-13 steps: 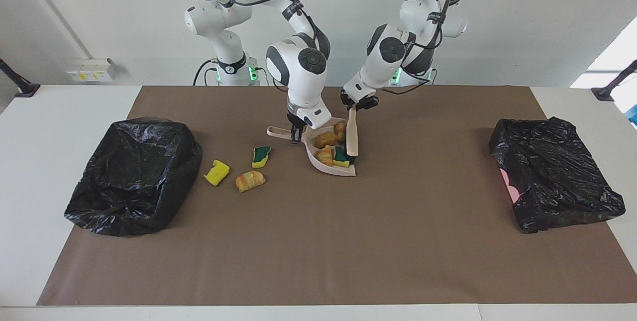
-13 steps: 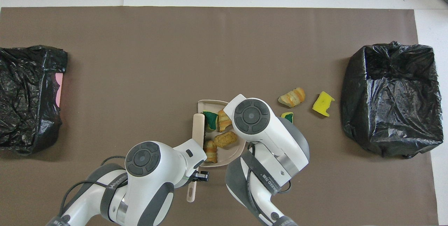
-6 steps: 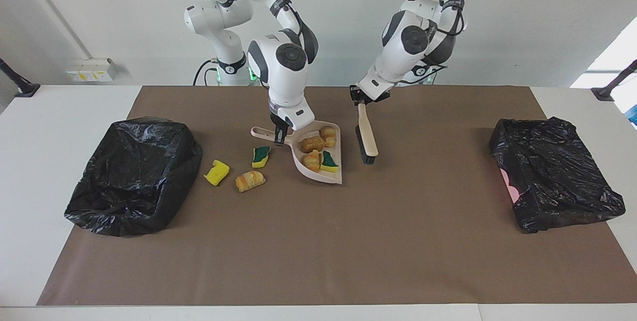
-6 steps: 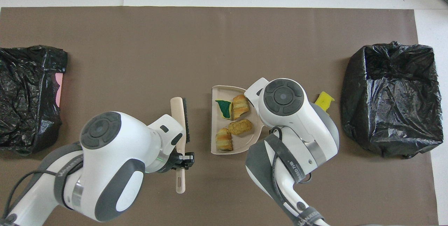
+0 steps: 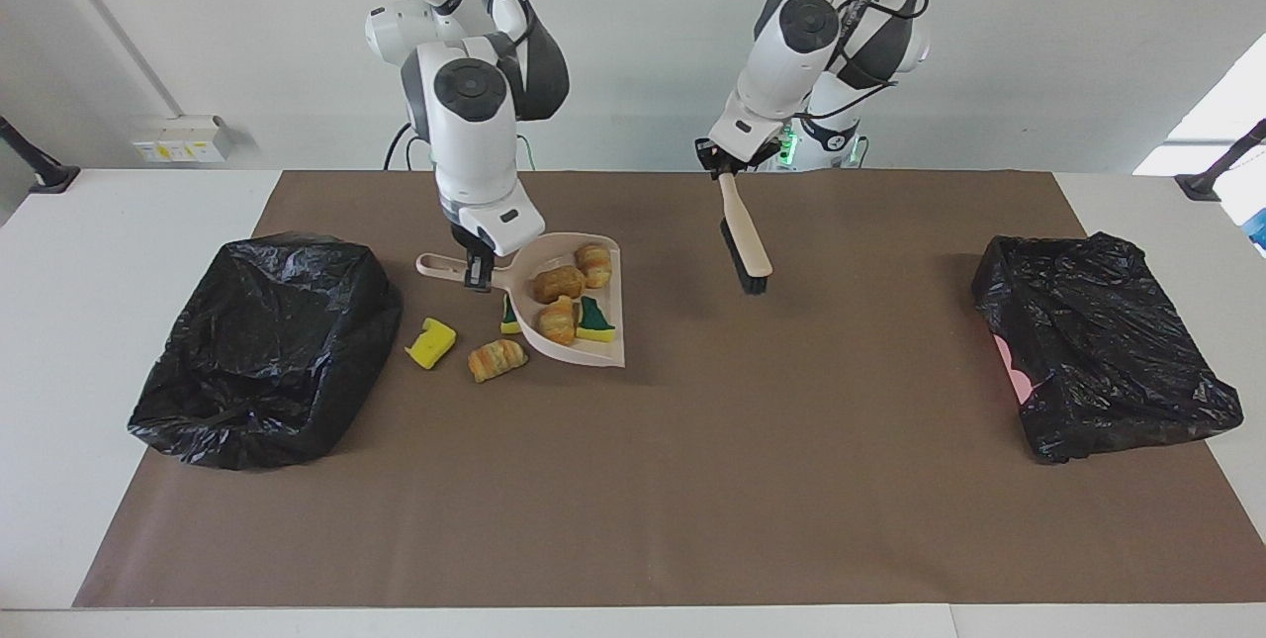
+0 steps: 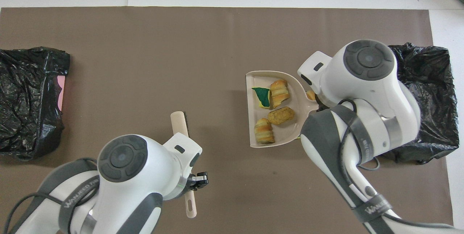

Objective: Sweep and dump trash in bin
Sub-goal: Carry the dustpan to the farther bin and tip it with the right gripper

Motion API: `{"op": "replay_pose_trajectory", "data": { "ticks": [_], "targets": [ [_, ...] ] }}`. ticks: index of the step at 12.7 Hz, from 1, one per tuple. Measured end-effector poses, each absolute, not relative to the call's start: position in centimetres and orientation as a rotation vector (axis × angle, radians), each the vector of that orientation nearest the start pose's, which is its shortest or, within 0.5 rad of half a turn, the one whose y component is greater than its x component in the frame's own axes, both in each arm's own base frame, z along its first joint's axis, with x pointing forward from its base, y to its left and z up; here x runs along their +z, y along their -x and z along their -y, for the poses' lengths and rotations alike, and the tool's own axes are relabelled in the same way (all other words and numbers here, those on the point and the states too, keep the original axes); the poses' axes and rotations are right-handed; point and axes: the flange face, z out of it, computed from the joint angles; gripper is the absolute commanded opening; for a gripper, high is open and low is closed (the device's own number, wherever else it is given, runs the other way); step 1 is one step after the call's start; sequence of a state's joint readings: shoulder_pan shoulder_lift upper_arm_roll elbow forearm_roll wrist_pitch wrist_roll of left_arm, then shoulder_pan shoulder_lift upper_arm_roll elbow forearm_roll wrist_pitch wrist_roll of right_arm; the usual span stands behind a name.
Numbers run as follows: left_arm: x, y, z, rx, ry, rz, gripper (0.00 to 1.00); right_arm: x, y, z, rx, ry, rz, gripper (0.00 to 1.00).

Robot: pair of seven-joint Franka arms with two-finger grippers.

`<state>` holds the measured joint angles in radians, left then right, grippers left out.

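Left pincer (image 5: pixel 719 166): clamped on the brush (image 5: pixel 744 244) handle; I hold it raised over bare tabletop (image 5: pixel 692 480), bristles down, well apart from the dustpan, I judge to keep it out of the way.
Right pincer (image 5: pixel 479 272): clamped on the dustpan (image 5: pixel 579 346) handle, pan lifted and roughly level so the load stays in.
Trash in pan: four pieces, just beside my right pincer: three pastries (image 5: pixel 560 283) and a green-topped sponge (image 5: pixel 594 320).
Trash on tabletop: below the right pincer and the pan's edge, a pastry (image 5: pixel 496 359), a yellow sponge (image 5: pixel 430 343), a partly hidden sponge (image 5: pixel 509 322).
Bin (image 5: pixel 262 346): the black-bagged one at the right arm's end, near my right pincer; I judge the dump goes there.
Other bin (image 5: pixel 1098 341): well apart from both pincers.
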<state>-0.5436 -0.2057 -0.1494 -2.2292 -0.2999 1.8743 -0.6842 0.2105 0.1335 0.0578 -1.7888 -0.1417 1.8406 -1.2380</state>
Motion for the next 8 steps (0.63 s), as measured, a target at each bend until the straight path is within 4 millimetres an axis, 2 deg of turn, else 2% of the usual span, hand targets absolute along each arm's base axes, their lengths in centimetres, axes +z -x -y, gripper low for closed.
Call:
{"op": "replay_pose_trajectory", "data": {
  "ticks": [2,4,6,8],
  "targets": [
    [41.0,-31.5,35.3,0.396,3.201,0.160,0.00,48.0,-58.9,-9.2,0.190,2.262,2.278,0.00],
    [37.5,-29.6,36.5,0.400,3.182,0.123,0.00,49.1,-59.9,-3.6,0.174,2.211,2.332,0.00],
    [35.8,-29.3,37.1,0.393,3.181,0.107,0.00,50.2,-60.2,2.8,0.169,2.175,2.366,0.00],
    [35.3,-29.4,37.3,0.387,3.186,0.086,0.00,50.7,-59.7,8.7,0.174,2.173,2.361,0.00]
  ]
}}
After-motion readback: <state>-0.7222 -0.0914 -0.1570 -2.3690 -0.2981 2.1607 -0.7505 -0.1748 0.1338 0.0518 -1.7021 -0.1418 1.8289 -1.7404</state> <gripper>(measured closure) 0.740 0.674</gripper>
